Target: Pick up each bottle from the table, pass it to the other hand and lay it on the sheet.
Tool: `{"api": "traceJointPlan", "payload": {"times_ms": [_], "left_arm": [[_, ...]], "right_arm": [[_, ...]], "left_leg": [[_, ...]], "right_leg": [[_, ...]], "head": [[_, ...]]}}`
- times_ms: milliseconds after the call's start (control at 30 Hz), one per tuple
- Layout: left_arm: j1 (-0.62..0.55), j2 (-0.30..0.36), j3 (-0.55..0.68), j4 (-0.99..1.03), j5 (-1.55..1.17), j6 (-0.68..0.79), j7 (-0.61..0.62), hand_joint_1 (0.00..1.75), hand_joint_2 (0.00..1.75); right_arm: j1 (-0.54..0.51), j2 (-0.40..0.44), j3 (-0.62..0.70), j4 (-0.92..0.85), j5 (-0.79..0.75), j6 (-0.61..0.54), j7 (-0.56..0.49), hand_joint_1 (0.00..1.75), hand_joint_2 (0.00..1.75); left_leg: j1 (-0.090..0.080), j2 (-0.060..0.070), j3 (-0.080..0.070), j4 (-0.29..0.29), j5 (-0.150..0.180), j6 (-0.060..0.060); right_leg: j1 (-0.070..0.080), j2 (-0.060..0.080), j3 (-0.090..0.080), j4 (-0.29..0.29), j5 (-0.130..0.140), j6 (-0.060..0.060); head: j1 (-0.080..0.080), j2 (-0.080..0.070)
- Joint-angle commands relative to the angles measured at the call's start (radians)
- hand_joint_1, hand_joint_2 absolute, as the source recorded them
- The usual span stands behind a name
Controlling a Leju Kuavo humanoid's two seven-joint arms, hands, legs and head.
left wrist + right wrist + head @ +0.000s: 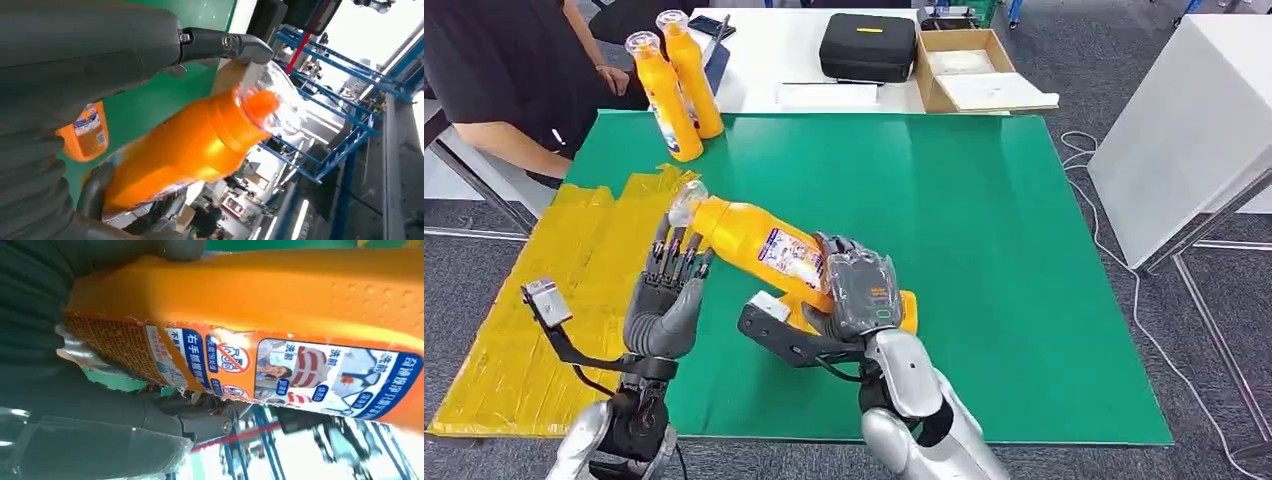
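Right now the right hand (861, 292) is gripping the lower body of an orange bottle (769, 250), fingers wrapped around it near its base; in the right wrist view the hand (55, 355) is pressing against the bottle's printed label (280, 370); the bottle is being held above the green mat (984, 250), tilted, with its clear cap (686, 200) pointing toward the robot's left and away from it. The left hand (667, 290) is held out about level just beside the bottle's neck, fingers spread and raised, with the fingertips (674, 245) reaching up under the shoulder of the bottle near the cap; it is open and is not closing around anything; whether the fingertips are actually touching the bottle I cannot tell. In the left wrist view the bottle (190, 150) is lying across the palm side of the left hand (60, 100), cap end outward, with a dark finger (225, 45) stretching over the neck.

Beside the left hand, the yellow sheet (554, 290) is lying crumpled along the left edge of the mat, hanging partly off the counter (904, 430); at the far left corner of the mat two more orange bottles (676, 85) are standing upright, touching each other. A person in a dark shirt (504, 70) is sitting beyond the sheet; behind the mat, on a white table (764, 50), a black case (867, 45) and an open cardboard box (969, 70) are resting.
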Motion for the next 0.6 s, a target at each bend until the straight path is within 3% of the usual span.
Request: {"api": "traceJointPlan", "payload": {"times_ms": [33, 300, 600], "left_arm": [[-0.013, -0.019, -0.007, 0.031, 0.003, 0.006, 0.014, 0.00, 1.75], [-0.016, -0.032, 0.063, 0.049, 0.006, 0.012, 0.022, 0.00, 1.75], [-0.068, -0.043, -0.011, 0.052, -0.051, 0.017, 0.023, 0.00, 1.75]], "right_arm": [[-0.037, -0.006, 0.044, 0.032, 0.010, -0.021, -0.013, 1.75, 1.75], [-0.014, 0.001, 0.000, 0.048, 0.019, -0.057, -0.023, 1.75, 1.75], [-0.041, 0.026, 0.048, 0.067, -0.007, 0.002, -0.028, 1.75, 1.75]], "left_leg": [[0.000, 0.000, 0.002, 0.000, 0.000, -0.001], [0.000, 0.000, 0.004, 0.000, -0.001, -0.002], [0.000, -0.001, 0.003, 0.000, -0.001, -0.002]], "right_leg": [[0.000, -0.001, 0.002, -0.001, 0.000, 0.000], [0.000, -0.001, 0.004, -0.001, -0.001, 0.000], [0.000, -0.002, 0.003, 0.000, -0.001, 0.000]], "head": [[0.001, 0.000], [0.000, 0.000], [0.000, 0.000]]}}
